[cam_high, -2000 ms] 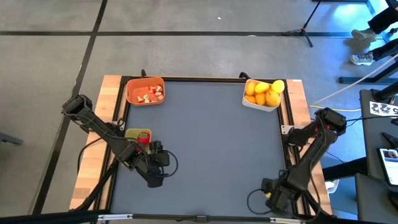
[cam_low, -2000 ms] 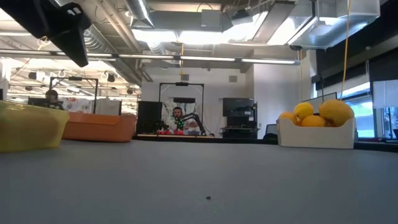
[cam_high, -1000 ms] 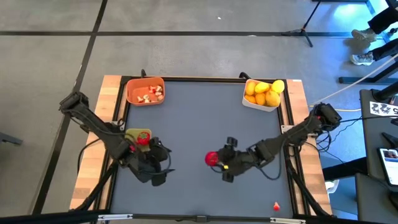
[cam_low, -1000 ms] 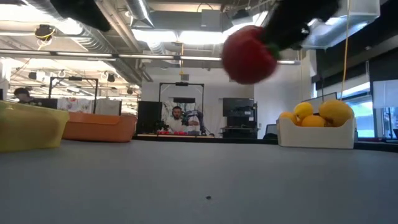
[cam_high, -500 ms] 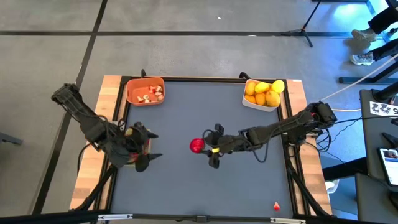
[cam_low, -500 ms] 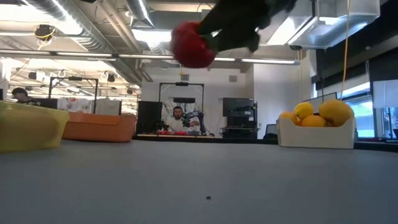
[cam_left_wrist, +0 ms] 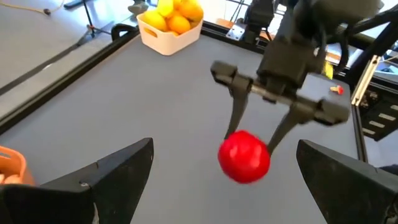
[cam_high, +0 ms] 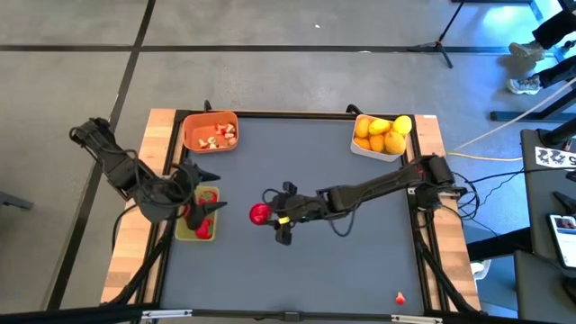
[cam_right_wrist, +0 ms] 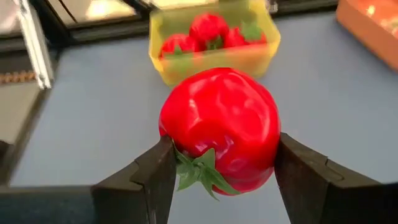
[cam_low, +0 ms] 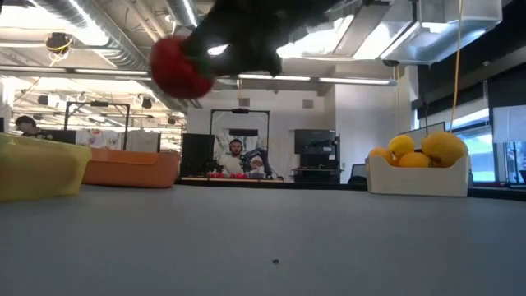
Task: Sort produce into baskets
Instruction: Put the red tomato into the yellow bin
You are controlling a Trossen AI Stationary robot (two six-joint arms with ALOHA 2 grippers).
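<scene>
A round red fruit with a green top hangs over the middle-left of the grey table, with my right gripper shut on it. The right arm reaches in from the table's right edge. My left gripper stands open and holds nothing, raised over the yellow-green basket. That basket holds red strawberry-like pieces. At the far left, the orange basket holds small pale-and-red bits. At the far right, the white basket is full of yellow and orange citrus. My right gripper pinches the red fruit by two opposite sides between its two fingers. The fingers come from the table's right, slanting a little downward. The fruit is lifted clear of the table, its green top turned down and back toward the gripper.
One small red piece lies on the table near the front right corner. Wooden rails border the table on both sides. The room beyond shows desks and a person far off.
My right gripper has carried the red fruit toward the table's left edge, toward the yellow-green basket. The fruit stays clear of the table. My left gripper, still open, has risen and drawn back toward the far left, from the table's mat to above the yellow-green basket.
</scene>
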